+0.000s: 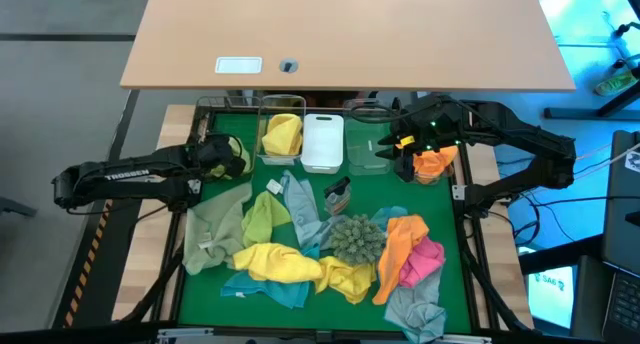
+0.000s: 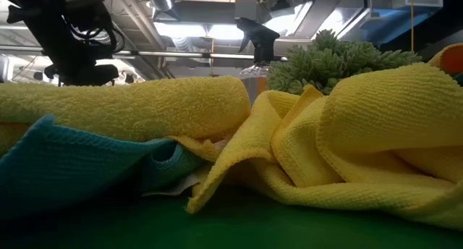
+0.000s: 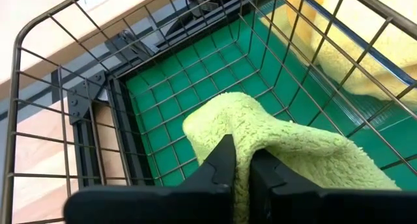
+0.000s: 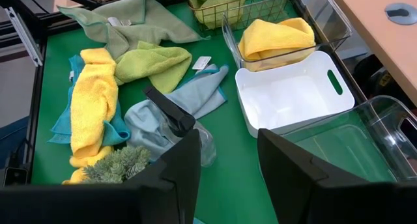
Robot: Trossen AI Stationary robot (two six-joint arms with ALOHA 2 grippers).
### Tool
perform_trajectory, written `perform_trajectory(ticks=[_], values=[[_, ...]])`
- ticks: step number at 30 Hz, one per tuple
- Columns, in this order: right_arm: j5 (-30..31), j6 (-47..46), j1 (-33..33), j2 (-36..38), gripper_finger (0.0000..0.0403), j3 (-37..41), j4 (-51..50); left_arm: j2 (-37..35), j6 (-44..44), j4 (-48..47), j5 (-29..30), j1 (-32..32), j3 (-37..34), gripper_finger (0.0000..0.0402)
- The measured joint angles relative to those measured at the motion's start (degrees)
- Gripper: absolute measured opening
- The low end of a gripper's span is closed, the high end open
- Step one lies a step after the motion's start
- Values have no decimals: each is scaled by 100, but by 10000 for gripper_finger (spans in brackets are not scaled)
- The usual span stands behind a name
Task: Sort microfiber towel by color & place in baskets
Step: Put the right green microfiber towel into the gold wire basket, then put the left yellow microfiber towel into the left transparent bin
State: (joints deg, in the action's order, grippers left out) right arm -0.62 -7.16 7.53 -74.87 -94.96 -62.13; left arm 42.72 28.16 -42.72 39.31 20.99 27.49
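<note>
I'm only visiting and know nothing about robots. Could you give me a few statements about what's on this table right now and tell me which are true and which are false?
1. The left gripper is shut on a light green towel inside a wire basket. True.
2. The white bin already has a towel in it. False: it is empty.
3. A yellow towel lies in the clear bin beside the white bin. True.
4. The right gripper is carrying a pink towel. False: its fingers are open with nothing between them; the pink towel lies on the green mat.
5. The spiky green ball sits in a basket. False: it rests among the loose towels on the mat.
</note>
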Motion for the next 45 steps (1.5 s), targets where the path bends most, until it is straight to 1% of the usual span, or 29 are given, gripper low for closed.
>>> perform_trajectory(ticks=[3,6,12,17,22,27,31,34,36,39,42,45], values=[[0,0,0,0,152,0,0,0,0,-2,0,0,0,23],[0,0,0,0,152,0,0,2,-2,-29,0,0,55,50],[0,0,0,0,152,0,0,2,-21,-24,37,0,387,115],[0,0,0,0,152,0,0,0,-37,-35,43,0,767,152],[-2,0,0,0,152,0,-10,1,-472,-55,34,0,1233,169],[0,-2,0,0,152,0,-133,0,-740,-57,20,0,1736,172],[0,-1,0,0,152,0,-190,0,-775,-62,-50,0,2091,172],[-2,-7,0,0,152,0,-244,-1,-692,-421,-248,73,2253,172],[0,-13,0,0,152,0,-249,0,-373,-873,-474,175,2280,172],[-1,-17,0,0,152,0,-247,0,220,-1701,-904,360,2282,172],[-2,-22,0,0,152,0,-245,0,724,-2472,-1464,527,2282,172],[0,-24,0,0,152,0,-245,0,1011,-2907,-1903,621,2282,172]])
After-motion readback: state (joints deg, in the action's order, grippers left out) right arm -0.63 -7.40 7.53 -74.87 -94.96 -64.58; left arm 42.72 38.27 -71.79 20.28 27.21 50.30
